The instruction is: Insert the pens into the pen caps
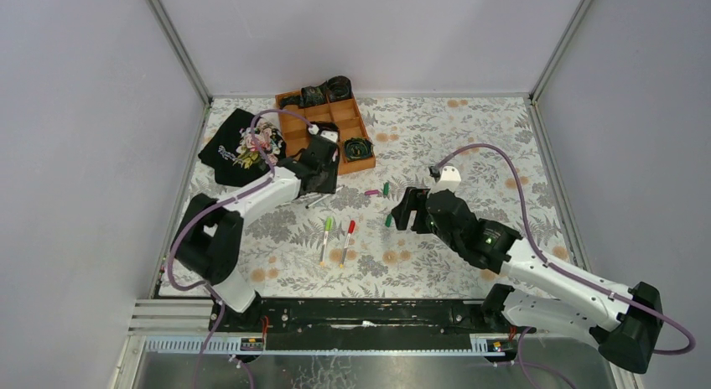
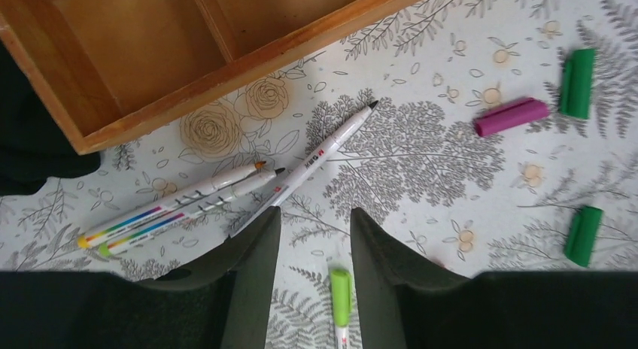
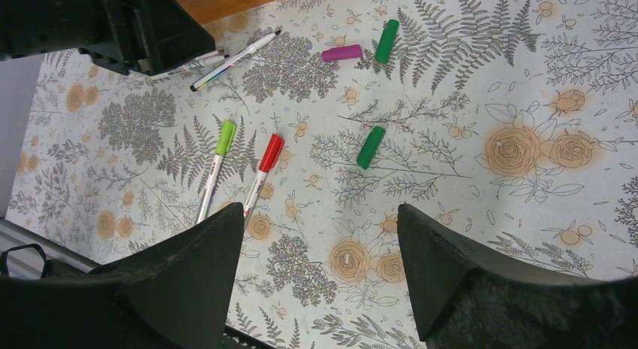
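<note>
Three uncapped white pens lie below the tray corner: one (image 2: 316, 157) slanted, and two (image 2: 180, 206) side by side. A lime-capped pen (image 1: 326, 236) and a red-capped pen (image 1: 347, 241) lie at the table's middle. Loose caps lie to the right: magenta (image 2: 511, 116), dark green (image 2: 578, 82) and another dark green (image 2: 584, 235). My left gripper (image 2: 316, 213) is partly closed and empty above the table beside the slanted pen, with the lime-capped pen (image 2: 341, 296) showing between its fingers. My right gripper (image 3: 320, 210) is open and empty, hovering near the lower green cap (image 3: 371, 146).
A wooden divided tray (image 1: 295, 129) with black coiled items (image 1: 359, 147) stands at the back, close behind my left gripper (image 1: 321, 181). A black printed garment (image 1: 239, 146) lies at the left. Metal frame posts and walls bound the floral table.
</note>
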`<state>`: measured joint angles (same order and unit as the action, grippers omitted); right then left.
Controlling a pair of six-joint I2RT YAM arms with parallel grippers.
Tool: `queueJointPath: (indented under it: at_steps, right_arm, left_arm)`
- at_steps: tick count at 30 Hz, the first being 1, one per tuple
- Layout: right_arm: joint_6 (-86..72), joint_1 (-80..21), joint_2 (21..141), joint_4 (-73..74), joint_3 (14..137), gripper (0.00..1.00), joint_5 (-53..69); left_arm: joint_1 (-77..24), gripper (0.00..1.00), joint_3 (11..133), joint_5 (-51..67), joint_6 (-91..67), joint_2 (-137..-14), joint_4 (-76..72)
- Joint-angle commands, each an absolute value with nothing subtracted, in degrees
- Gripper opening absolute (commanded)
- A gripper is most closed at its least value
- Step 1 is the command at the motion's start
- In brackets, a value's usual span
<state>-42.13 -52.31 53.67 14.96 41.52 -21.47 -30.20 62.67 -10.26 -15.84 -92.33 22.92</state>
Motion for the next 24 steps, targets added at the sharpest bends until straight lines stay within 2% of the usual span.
queueJointPath:
  at_steps: [1,7,24]
  right_arm:
    - [-41.8,-51.6,51.9,14.4,41.1,0.80,-21.9]
    - [-42.7,-51.4,51.6,13.7,39.7,0.80,-20.6]
    - [-43.6,-51.3,51.1,13.3,38.5,0.80,-19.3]
  left_arm:
    - [-28.8,0.36,65.1,-8.4,-11.8,-96.6,18.1]
    - [-28.0,0.28,65.7,-6.8,-11.2,-100.4,15.4]
    - [-27.7,0.25,66.9,-5.1,-11.2,-107.3,14.5]
